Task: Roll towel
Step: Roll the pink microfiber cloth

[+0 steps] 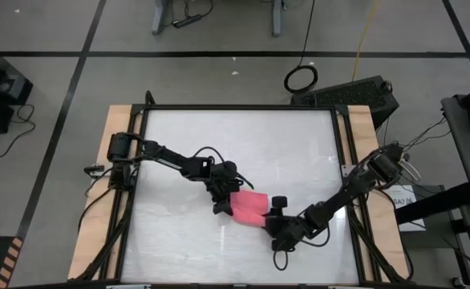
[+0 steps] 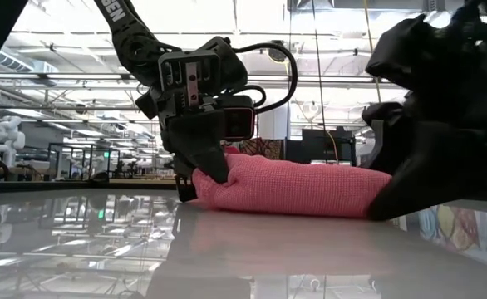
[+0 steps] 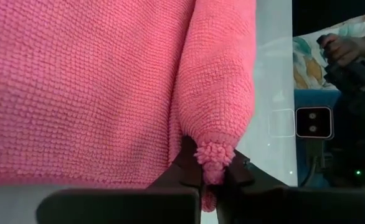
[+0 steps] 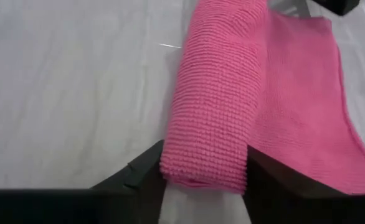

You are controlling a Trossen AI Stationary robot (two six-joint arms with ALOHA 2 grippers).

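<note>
The pink-red towel [image 1: 249,205] lies on the white table [image 1: 299,144], a little toward the near edge from the middle. One edge is rolled into a thick tube [image 4: 213,99]. The rest lies flat beside the tube [image 4: 301,93]. My left gripper [image 1: 225,202] is at the tube's left end, shut on the towel. My right gripper [image 1: 273,215] is at the tube's right end, with the roll between its fingers. In the low view the roll [image 2: 302,187] rests on the table between both grippers. My left gripper pinches the tip of the roll's left end [image 3: 211,155] between its two fingers, low over the table, coming from the table's left along the roll. The roll rests on the table. My right gripper has the roll's right end [image 4: 201,171] between its two fingers [image 4: 146,163], one on each side of the tube. It comes in low from the table's right, fingers along the roll. The roll rests on the table, its flat part beside it.
Free white tabletop lies all around the towel. Wooden strips and black rails [image 1: 343,152] run along the table's left and right edges. A loose black cable [image 1: 281,258] loops near the right arm at the near edge.
</note>
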